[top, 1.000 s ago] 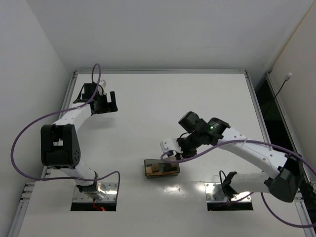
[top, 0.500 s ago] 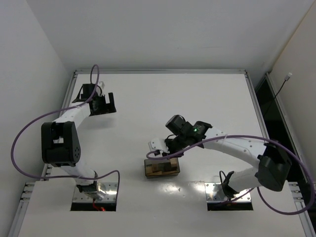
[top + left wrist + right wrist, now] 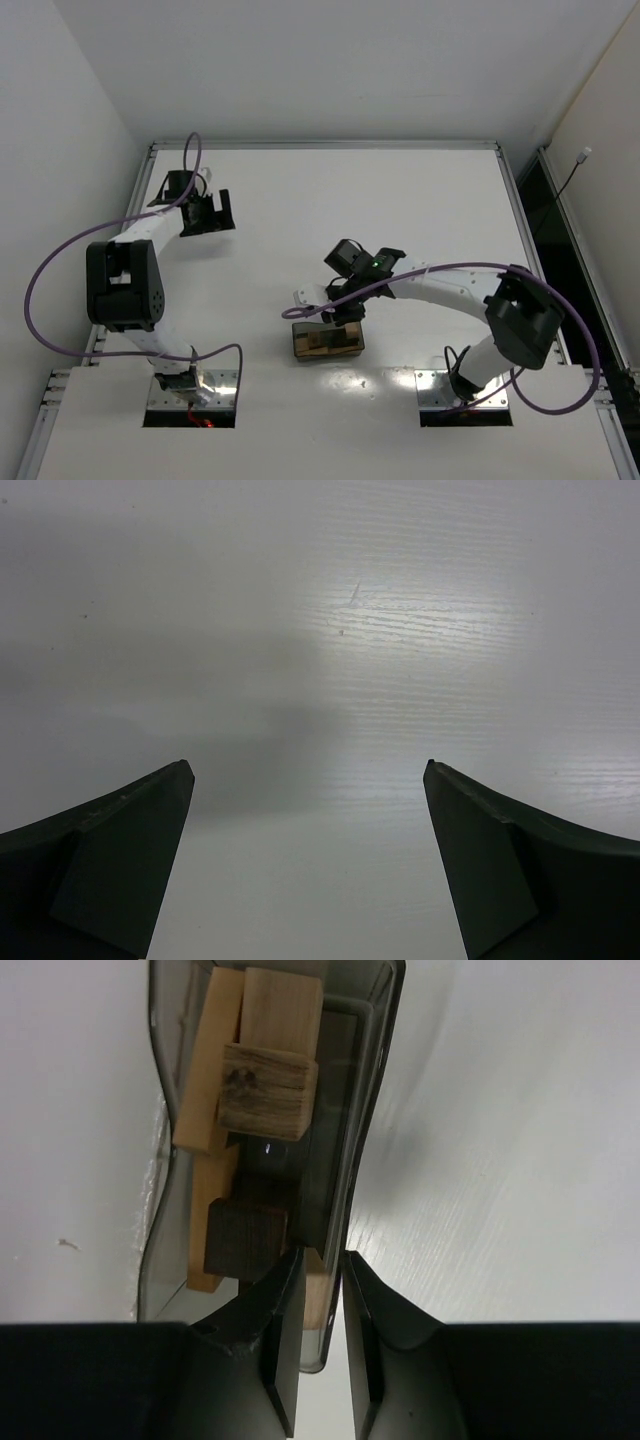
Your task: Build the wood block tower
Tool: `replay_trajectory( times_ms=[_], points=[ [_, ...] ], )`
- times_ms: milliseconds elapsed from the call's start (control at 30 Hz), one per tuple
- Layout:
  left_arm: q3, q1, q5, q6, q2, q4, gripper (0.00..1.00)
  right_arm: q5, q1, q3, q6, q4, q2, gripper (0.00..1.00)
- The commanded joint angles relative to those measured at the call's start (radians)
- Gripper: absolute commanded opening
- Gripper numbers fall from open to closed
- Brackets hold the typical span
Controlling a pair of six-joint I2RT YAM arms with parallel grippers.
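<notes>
Lowered over the past second, the right arm [image 3: 450,285] now reaches across the white table [image 3: 400,200] and hangs over the clear grey bin [image 3: 297,342], which sits at 6 o'clock from the table's centre, between the two arm bases. At 10 o'clock the left arm [image 3: 140,235] is parked where it was, its left gripper [image 3: 308,767] spread wide over bare tabletop and holding nothing.

No tower stands yet: the wood blocks lie loose in the bin, among them a pale bar [image 3: 205,1070], a rough tan cube [image 3: 268,1090] and a dark brown cube [image 3: 245,1240]. The right gripper [image 3: 322,1270] is pinched to a narrow gap at the bin's wall; whether the wall is caught cannot be told.

This could be the pick of a first piece or a grasp of the bin itself. The next move depends on which: a straight lift clear of the bin, then a flat placement on open table, or a shift of the bin by its wall.
</notes>
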Motion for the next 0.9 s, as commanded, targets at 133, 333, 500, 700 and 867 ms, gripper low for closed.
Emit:
replay_trajectory(
  times_ms=[133,333,500,700,867],
  points=[
    [0.035,0.022,0.011,0.008,0.017,0.006,1.0,0.008,-0.024,0.017,-0.021,0.05,0.085,0.18],
    [0.046,0.022,0.02,0.008,0.037,0.006,1.0,0.039,-0.035,0.037,-0.03,0.033,0.127,0.18],
    [0.055,0.031,0.031,0.008,0.047,0.006,1.0,0.06,-0.035,0.063,-0.039,-0.004,0.163,0.0],
    [0.055,0.04,0.042,0.008,0.047,0.006,1.0,0.141,-0.055,0.063,0.077,0.077,0.086,0.0],
    [0.046,0.04,0.028,-0.012,0.018,0.006,1.0,0.469,-0.088,0.021,0.305,0.359,-0.049,0.0]
  ],
)
